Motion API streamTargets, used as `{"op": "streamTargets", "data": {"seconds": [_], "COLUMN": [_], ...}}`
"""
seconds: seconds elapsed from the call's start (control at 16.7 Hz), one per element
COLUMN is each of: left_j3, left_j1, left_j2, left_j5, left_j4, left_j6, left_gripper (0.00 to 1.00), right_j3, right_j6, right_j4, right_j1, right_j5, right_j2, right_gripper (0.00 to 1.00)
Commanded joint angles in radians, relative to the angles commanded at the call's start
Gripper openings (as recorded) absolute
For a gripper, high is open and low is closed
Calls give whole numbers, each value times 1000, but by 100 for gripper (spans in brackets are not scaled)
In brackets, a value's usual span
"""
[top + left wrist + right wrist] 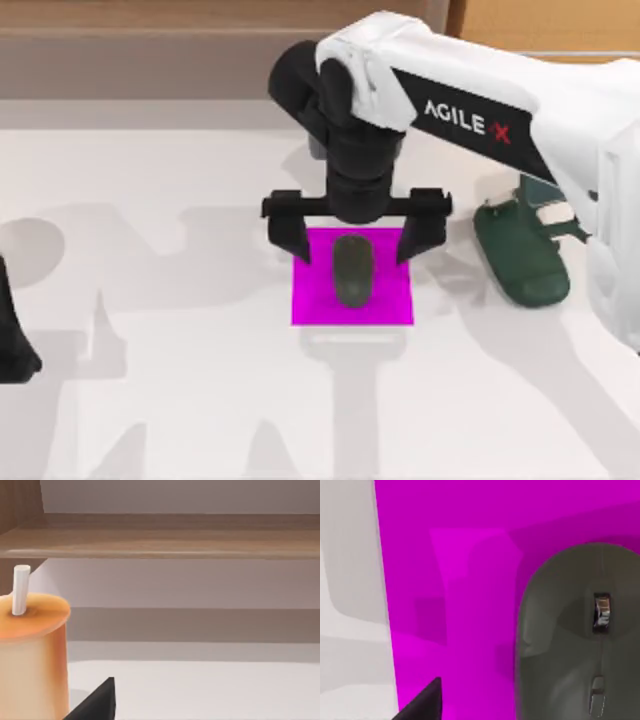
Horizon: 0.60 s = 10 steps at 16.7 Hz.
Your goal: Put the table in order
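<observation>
The white table point(150, 400) carries a magenta square pad point(312, 305) near its middle. A dark grey mouse point(352, 272) lies on the pad, lengthwise. My right gripper point(354, 246) hangs over the mouse's far end, open, one black finger on each side and apart from it. In the right wrist view the mouse point(570, 645) with its scroll wheel rests on the pad point(445, 580), and one fingertip point(425, 702) shows beside it. My left arm point(14, 345) is parked at the table's left edge, one fingertip point(100, 702) showing in its wrist view.
A dark green phone stand point(520, 258) lies to the right of the pad, partly under the right arm. An orange cylinder with a white stick point(30, 650) stands close by the left gripper. A tan wooden cabinet point(540, 20) runs along the back.
</observation>
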Motion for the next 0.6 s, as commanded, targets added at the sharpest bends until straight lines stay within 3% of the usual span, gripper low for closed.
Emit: {"op": "streamTargets", "data": {"seconds": [0.6], "left_j3": [0], "left_j1": [0], "left_j2": [0], "left_j5": [0], "left_j4": [0], "left_j6": [0], "left_gripper": [100], "right_j3": [-5], "right_j6": [-69], "right_j4": [117], "right_j1": [-52], "right_j5": [-20], "right_j2": [-199], "right_gripper": [100]}}
